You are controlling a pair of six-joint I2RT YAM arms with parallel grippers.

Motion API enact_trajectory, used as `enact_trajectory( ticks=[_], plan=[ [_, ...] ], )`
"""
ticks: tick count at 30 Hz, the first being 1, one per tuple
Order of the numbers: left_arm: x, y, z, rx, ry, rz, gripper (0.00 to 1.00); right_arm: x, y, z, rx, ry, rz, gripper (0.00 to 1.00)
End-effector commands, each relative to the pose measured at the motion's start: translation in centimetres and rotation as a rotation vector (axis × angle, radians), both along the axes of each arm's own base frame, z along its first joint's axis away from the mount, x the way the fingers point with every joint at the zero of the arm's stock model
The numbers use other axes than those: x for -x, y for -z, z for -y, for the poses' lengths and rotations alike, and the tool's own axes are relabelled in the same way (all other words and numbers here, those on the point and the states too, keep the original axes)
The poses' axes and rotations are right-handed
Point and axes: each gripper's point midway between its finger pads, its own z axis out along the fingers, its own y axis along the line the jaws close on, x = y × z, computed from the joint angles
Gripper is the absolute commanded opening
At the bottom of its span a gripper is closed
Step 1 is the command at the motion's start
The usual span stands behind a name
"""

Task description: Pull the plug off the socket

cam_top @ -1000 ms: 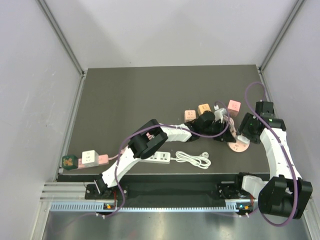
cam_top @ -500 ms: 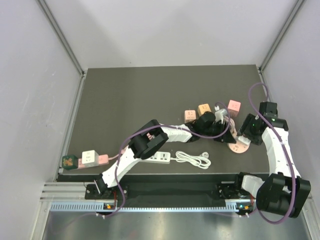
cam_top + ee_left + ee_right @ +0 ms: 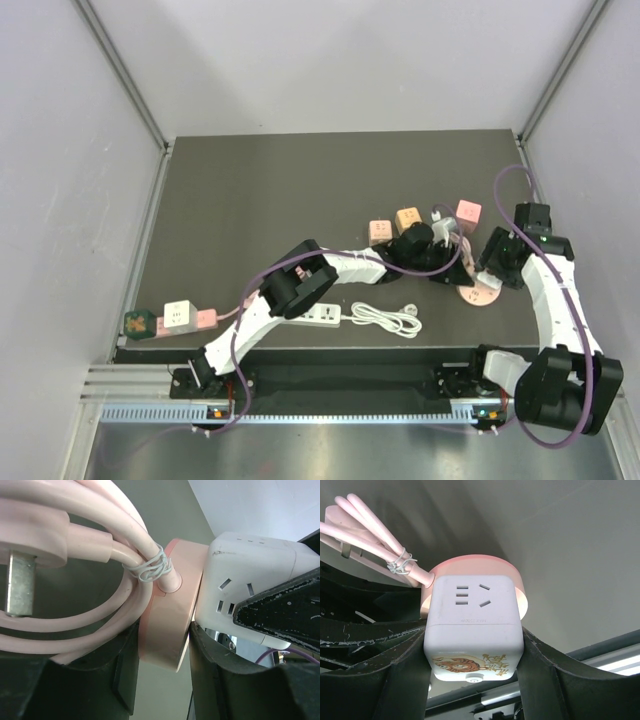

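A white cube plug (image 3: 472,630) with a tiger drawing sits pressed against a round pink socket (image 3: 475,565). My right gripper (image 3: 472,647) is shut on the cube's sides. In the left wrist view my left gripper (image 3: 162,647) is shut on the pink socket (image 3: 165,625), edge-on between the fingers, with the white cube (image 3: 250,575) against its face. The socket's pink cord bundle (image 3: 75,520) is tied with wire. In the top view both grippers, left (image 3: 452,268) and right (image 3: 487,280), meet at the pink socket (image 3: 478,294) at the table's right.
Pink (image 3: 468,212), orange (image 3: 407,217) and pink (image 3: 379,231) cube sockets stand just behind. A white power strip (image 3: 320,315) and coiled white cord (image 3: 390,318) lie near the front edge. A green cube (image 3: 139,323), white cube (image 3: 180,315) and pink strip lie front left.
The right arm's wrist has shifted slightly back and forth near the socket. Both grips look unchanged, and the cube and socket stay together.
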Motion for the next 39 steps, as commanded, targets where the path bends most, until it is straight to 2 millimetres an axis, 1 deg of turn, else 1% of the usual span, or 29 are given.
enact_trajectory(
  ticks=[1,3,4,5,6,8,9,15,18,19,22,23,24,27,29,31,32,33,34,35,37,38,39],
  plan=[
    [-4.1,12.5,-5.9,-0.384,-0.244,-0.066,0.0,-0.6,-2.8,-1.0,-0.024,0.018,0.082,0.0],
    [-4.1,12.9,-5.9,-0.394,-0.246,-0.074,0.0,-0.7,-2.9,-1.3,-0.04,0.012,0.085,0.0],
    [-4.1,13.1,-6.0,-0.402,-0.251,-0.078,0.0,-1.0,-3.6,-1.3,-0.035,0.006,0.098,0.0],
    [-4.1,13.2,-5.9,-0.414,-0.252,-0.086,0.0,-1.0,-4.1,-0.6,0.001,0.018,0.103,0.0],
    [-4.1,13.9,-6.2,-0.43,-0.254,-0.095,0.0,-1.2,-5.0,-0.3,0.021,0.021,0.123,0.0],
    [-4.3,14.2,-6.2,-0.439,-0.263,-0.113,0.0,-1.3,-6.2,0.0,0.038,0.026,0.16,0.0],
    [-4.2,14.7,-6.4,-0.452,-0.265,-0.125,0.0,-1.2,-6.6,-0.1,0.038,0.025,0.167,0.0],
    [-4.7,15.1,-6.7,-0.475,-0.292,-0.138,0.0,-1.3,-10.3,-0.5,0.042,0.009,0.296,0.0],
    [-4.6,15.1,-6.7,-0.477,-0.294,-0.138,0.0,-0.9,-10.7,-0.1,0.066,0.017,0.289,0.0],
    [-4.6,15.1,-6.8,-0.471,-0.29,-0.138,0.0,-0.8,-10.7,0.4,0.086,0.028,0.284,0.0],
    [-4.2,14.2,-6.3,-0.433,-0.263,-0.115,0.0,-0.7,-11.0,0.9,0.114,0.048,0.276,0.0],
    [-4.1,13.7,-6.0,-0.42,-0.252,-0.093,0.0,-0.7,-11.1,1.1,0.12,0.053,0.278,0.0],
    [-3.7,13.4,-5.8,-0.411,-0.237,-0.088,0.0,-0.8,-11.4,1.1,0.118,0.052,0.288,0.0],
    [-2.7,12.1,-5.0,-0.389,-0.195,-0.051,0.0,-1.2,-11.4,0.7,0.099,0.04,0.293,0.0],
    [-1.8,11.2,-4.5,-0.382,-0.171,-0.016,0.0,-1.3,-11.3,0.5,0.09,0.034,0.293,0.0],
    [-0.8,11.0,-4.4,-0.373,-0.15,-0.01,0.0,-1.6,-11.1,0.2,0.074,0.024,0.302,0.0],
    [-0.4,10.6,-4.3,-0.356,-0.142,-0.013,0.0,-1.9,-11.1,0.2,0.071,0.019,0.311,0.0],
    [-0.5,10.0,-3.8,-0.318,-0.14,-0.006,0.0,-2.0,-10.9,0.0,0.065,0.015,0.311,0.0],
    [0.0,10.3,-4.1,-0.32,-0.133,-0.015,0.03,-2.1,-10.7,-0.1,0.06,0.011,0.313,0.0],
    [0.1,10.1,-4.1,-0.316,-0.131,-0.012,0.16,-2.5,-10.7,-0.3,0.047,-0.001,0.329,0.0],
    [0.1,10.0,-4.3,-0.318,-0.13,0.001,0.36,-2.7,-10.1,-0.8,0.031,-0.022,0.335,0.0],
    [0.0,9.3,-4.3,-0.303,-0.121,0.022,0.49,-3.0,-10.3,-0.7,0.034,-0.025,0.357,0.0],
    [0.0,8.9,-4.3,-0.292,-0.116,0.033,0.55,-3.0,-10.1,-0.8,0.031,-0.023,0.355,0.0]
  ],
)
